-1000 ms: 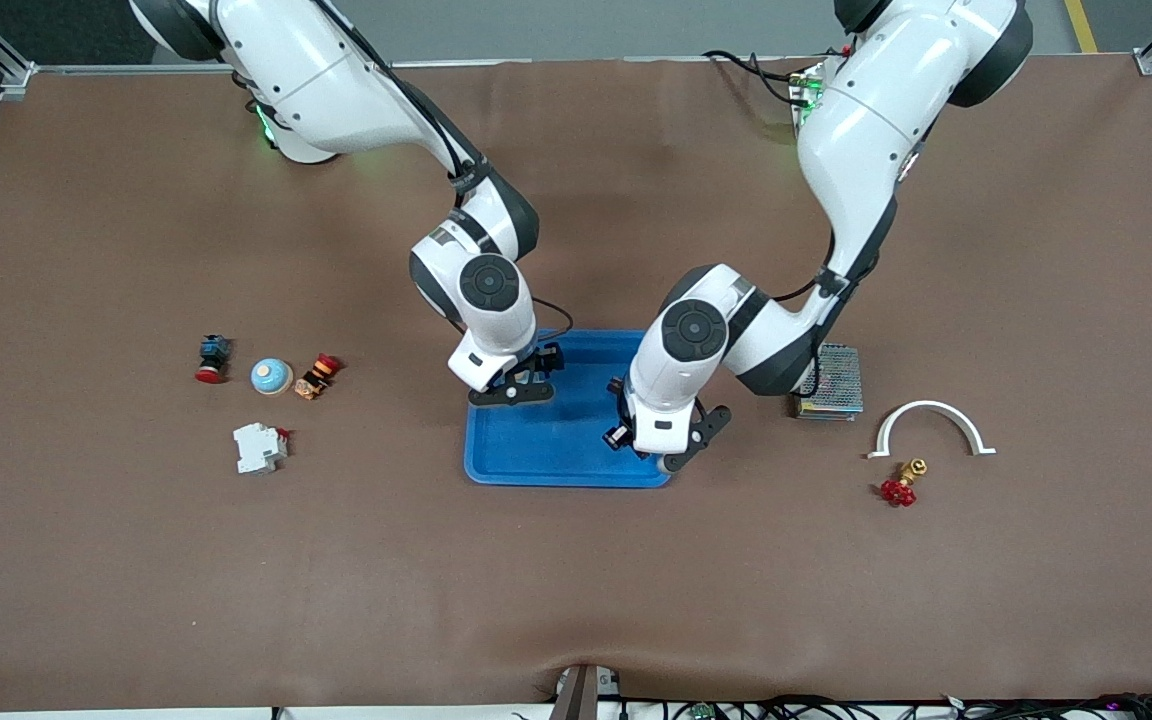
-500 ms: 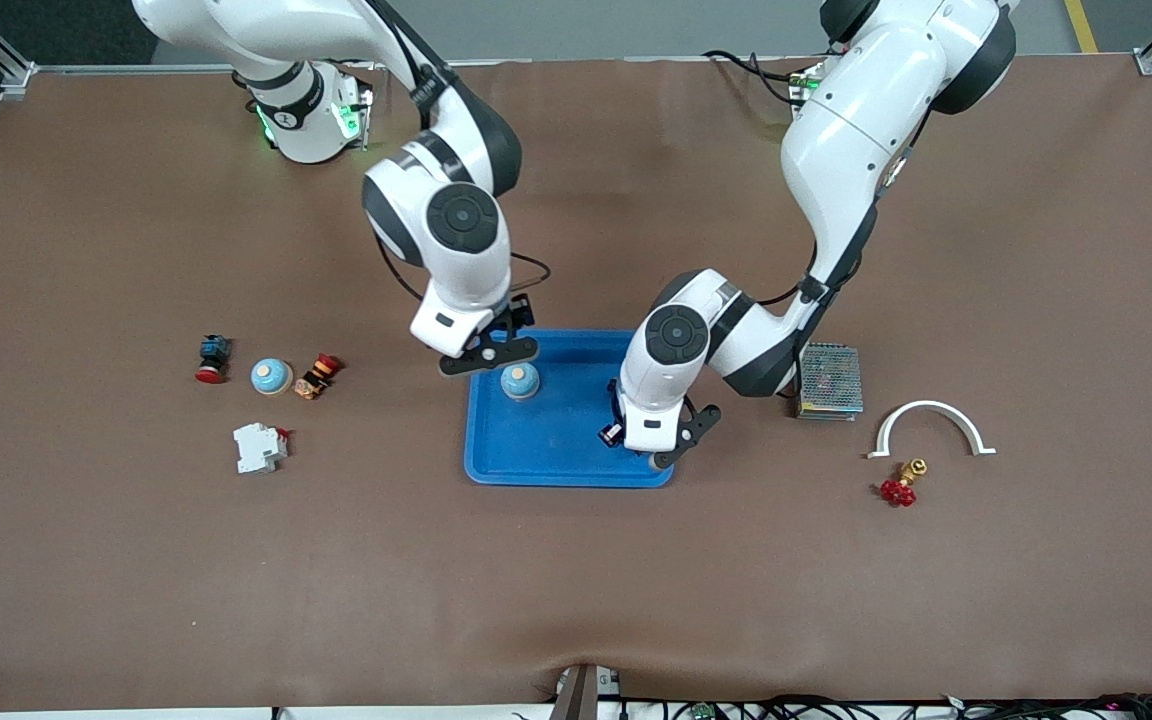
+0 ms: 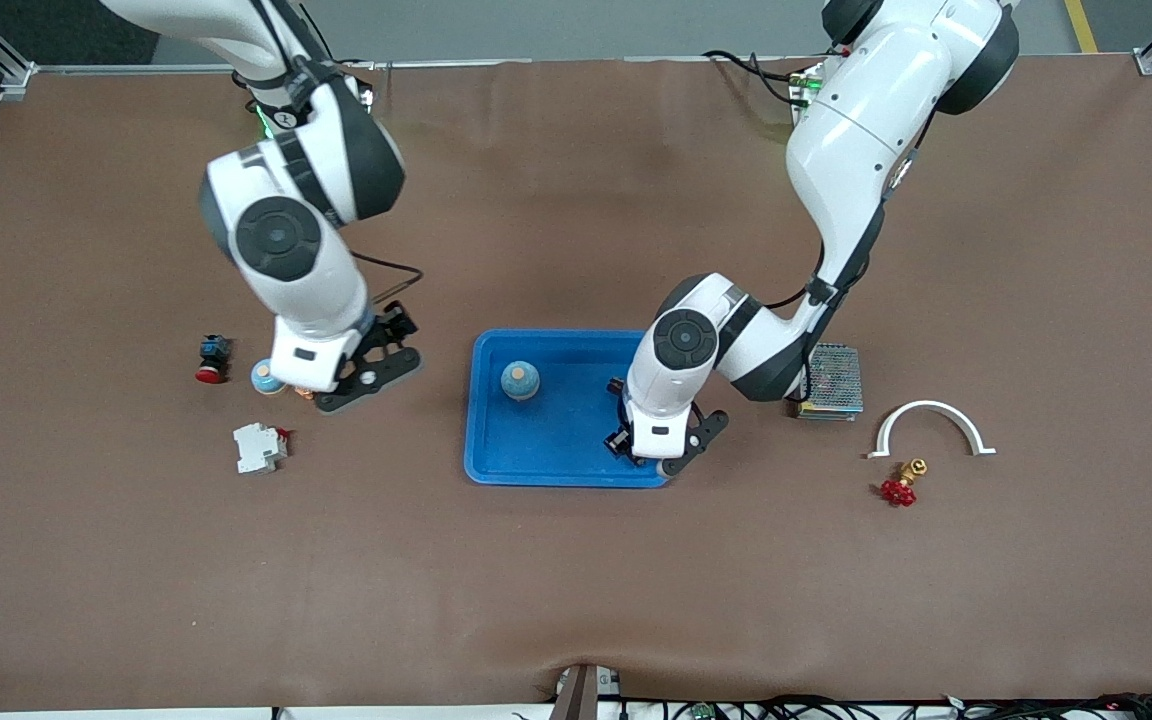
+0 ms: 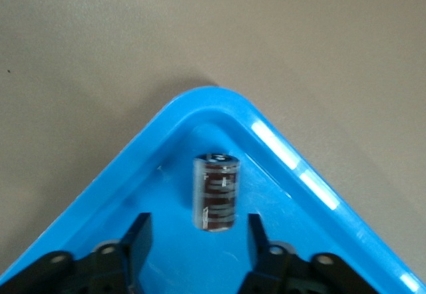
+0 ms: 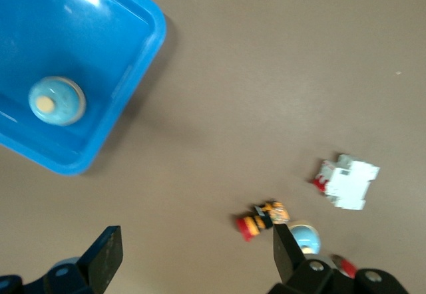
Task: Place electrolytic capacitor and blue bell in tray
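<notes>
Since the earlier frame, our right gripper [image 3: 368, 372] has left the shallow bright blue plastic tray [image 3: 546, 455], jaws wide and empty; our left gripper [image 3: 658, 455], jaws apart, straddles the small dark cylindrical capacitor [image 4: 215, 191]; the round blue bell [image 3: 520, 380] sits upper-left in the tray.

The table [image 3: 576, 580] is covered in plain matte brown. The tray [image 3: 546, 450] is bright, glossy blue. The bell [image 3: 520, 380] in it is pale blue with a tan centre, and a second bell [image 3: 262, 375] on the brown cover has the same pale blue. The capacitor [image 4: 215, 191] is dark brown with light markings, a clear sleeve and a black top. One button [image 3: 211, 359] is black and teal with a red cap; another switch [image 5: 261, 219] is striped orange and black with a red head. The breaker [image 3: 259, 447] is white with a red tip. The curved bracket [image 3: 930, 409] is white, the valve [image 3: 900, 484] brass with a red wheel. The arms are white with black joints, and both grippers [image 3: 664, 452] [image 3: 364, 372] are black.
</notes>
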